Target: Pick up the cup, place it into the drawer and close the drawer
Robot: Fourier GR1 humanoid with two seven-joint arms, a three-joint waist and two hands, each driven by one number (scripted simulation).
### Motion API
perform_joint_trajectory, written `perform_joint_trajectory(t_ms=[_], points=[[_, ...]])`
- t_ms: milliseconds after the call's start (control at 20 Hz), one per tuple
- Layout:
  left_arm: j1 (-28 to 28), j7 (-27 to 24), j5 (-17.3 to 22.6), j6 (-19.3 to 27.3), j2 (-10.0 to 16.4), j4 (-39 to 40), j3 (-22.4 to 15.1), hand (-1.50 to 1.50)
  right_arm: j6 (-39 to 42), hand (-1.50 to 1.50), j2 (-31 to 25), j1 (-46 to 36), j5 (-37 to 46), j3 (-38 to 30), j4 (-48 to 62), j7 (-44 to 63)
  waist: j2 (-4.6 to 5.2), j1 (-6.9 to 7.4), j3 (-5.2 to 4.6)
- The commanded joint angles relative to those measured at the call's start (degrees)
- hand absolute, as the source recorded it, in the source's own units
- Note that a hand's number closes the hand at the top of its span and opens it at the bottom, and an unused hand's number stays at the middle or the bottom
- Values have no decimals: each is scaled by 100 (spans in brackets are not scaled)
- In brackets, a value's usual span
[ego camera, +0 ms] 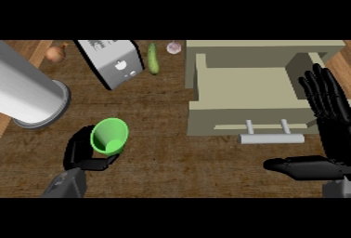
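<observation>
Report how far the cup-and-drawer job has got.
Done: the left hand has its fingers curled round the green cup. In hand: getting it across to the drawer, which stands open with no cup inside. Left: put the cup in and push the drawer shut. The right hand is open beside the drawer.

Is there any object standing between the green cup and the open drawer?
Nothing visible does: only bare counter lies between the green cup, held in the left robot hand, and the open drawer.
</observation>
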Motion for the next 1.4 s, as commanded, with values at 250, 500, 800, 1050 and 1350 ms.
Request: perform_joint_trajectory(t_ms=[250,500,800,1050,1350], points=[[-60,-1009,281,-291,131,-44,322,150,61,-150,76,307,131,189,-245,-146,8,-55,-3],[-229,-853,306,-449,-43,-458,166,150,-8,-150,19,-48,84,15,93,-103,-12,38,8],[-599,-140,280,-191,-5,-1370,-118,150,-10,-150,-43,129,-3,-106,-155,137,-64,83,20],[-848,591,247,372,-389,-2420,-491,150,-13,-150,-12,266,9,-171,-116,-57,-80,130,25],[-1500,1982,246,1266,-688,-3592,-812,150,157,-150,-219,241,-197,-391,-132,16,-77,92,23]])
